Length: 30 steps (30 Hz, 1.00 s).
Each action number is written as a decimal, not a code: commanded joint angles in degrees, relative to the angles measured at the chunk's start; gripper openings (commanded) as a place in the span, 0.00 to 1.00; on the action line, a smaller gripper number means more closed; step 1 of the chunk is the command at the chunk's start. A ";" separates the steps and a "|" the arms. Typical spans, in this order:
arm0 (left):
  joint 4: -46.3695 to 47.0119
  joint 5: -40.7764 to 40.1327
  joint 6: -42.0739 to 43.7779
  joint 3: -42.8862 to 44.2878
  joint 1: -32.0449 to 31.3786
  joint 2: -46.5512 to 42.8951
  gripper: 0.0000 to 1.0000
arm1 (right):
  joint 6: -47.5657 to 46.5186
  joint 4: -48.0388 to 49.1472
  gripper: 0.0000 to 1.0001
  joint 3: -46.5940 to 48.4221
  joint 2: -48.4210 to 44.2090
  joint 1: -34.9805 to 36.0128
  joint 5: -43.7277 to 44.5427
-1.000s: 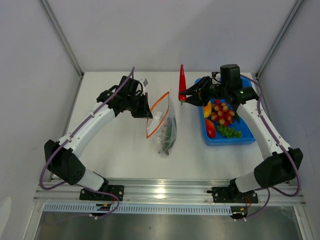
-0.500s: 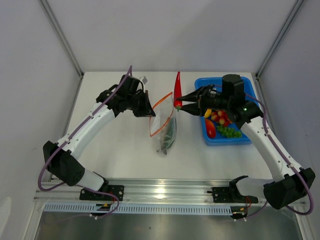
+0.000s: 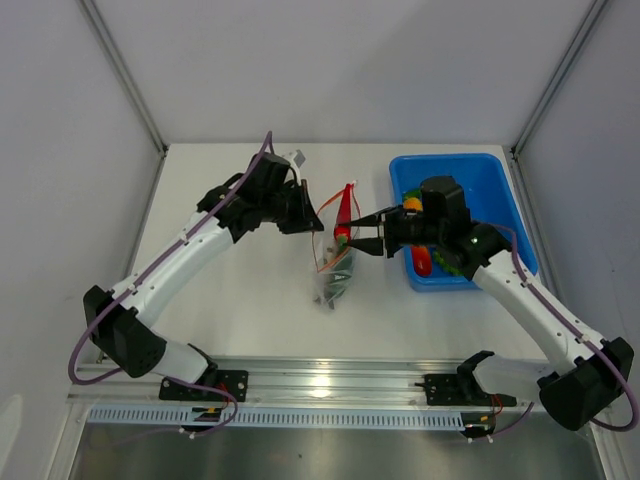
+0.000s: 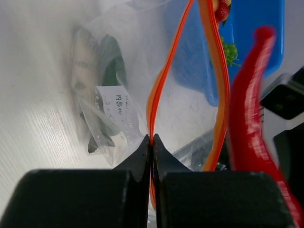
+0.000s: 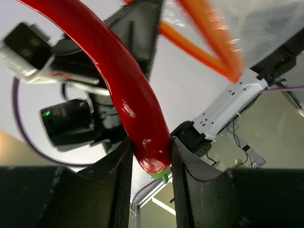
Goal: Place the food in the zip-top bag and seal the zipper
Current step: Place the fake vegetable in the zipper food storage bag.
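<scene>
The clear zip-top bag (image 3: 333,268) hangs at the table's middle with dark green food inside (image 4: 110,71). My left gripper (image 3: 309,222) is shut on one side of its orange-red zipper strip (image 4: 157,90), holding the mouth open. My right gripper (image 3: 352,240) is shut on the stem end of a long red pepper (image 3: 343,212), which points up and away right at the bag's mouth. In the right wrist view the pepper (image 5: 128,95) sits between the fingers (image 5: 118,185). More food lies in the blue tub (image 3: 470,180): a mango (image 3: 411,204) and a red-yellow piece (image 3: 422,262).
The blue tub sits at the right rear of the white table, under my right arm. Grey walls close in the table on three sides. An aluminium rail (image 3: 330,380) runs along the near edge.
My right gripper has carried the red pepper left from beside the tub to the bag's mouth. My left gripper has shifted slightly right, still holding the strip.
</scene>
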 commanded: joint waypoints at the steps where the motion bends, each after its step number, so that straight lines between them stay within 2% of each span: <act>1: 2.73 -1.39 -1.64 -0.12 -0.87 -2.91 0.00 | 5.16 1.79 0.08 -3.12 -1.21 2.19 1.82; 7: 3.96 -1.84 -1.81 -2.58 -1.49 -4.67 0.01 | 7.10 3.45 0.08 -7.34 -1.92 2.64 2.97; 15: 4.31 -1.40 -1.38 -4.25 -2.28 -5.90 0.00 | 5.08 5.74 0.19 -6.82 1.77 2.46 2.70; 18: 4.40 -0.87 -1.11 -4.25 -2.28 -5.64 0.01 | 3.15 5.12 0.32 -4.98 3.53 2.37 2.97; 19: 4.66 -0.69 -0.94 -4.25 -2.37 -5.55 0.00 | 2.62 5.38 0.41 -4.63 4.66 2.29 2.62; 20: 4.67 -0.43 -0.94 -4.25 -2.28 -5.46 0.00 | 1.57 5.56 0.47 -3.93 5.20 2.11 2.35; 23: 5.02 0.01 -0.67 -4.43 -2.28 -5.55 0.00 | -0.89 4.61 0.75 -1.82 7.39 1.76 2.52; 24: 5.10 0.19 -0.41 -4.60 -2.37 -5.55 0.01 | -2.99 3.81 0.91 0.02 8.01 1.50 2.44; 26: 4.93 0.27 -0.15 -4.60 -2.37 -5.55 0.01 | -4.15 3.02 1.00 1.26 8.98 1.41 2.18; 30: 4.84 0.45 0.64 -4.52 -2.37 -5.55 0.01 | -6.87 -0.14 0.99 3.80 8.28 1.32 2.88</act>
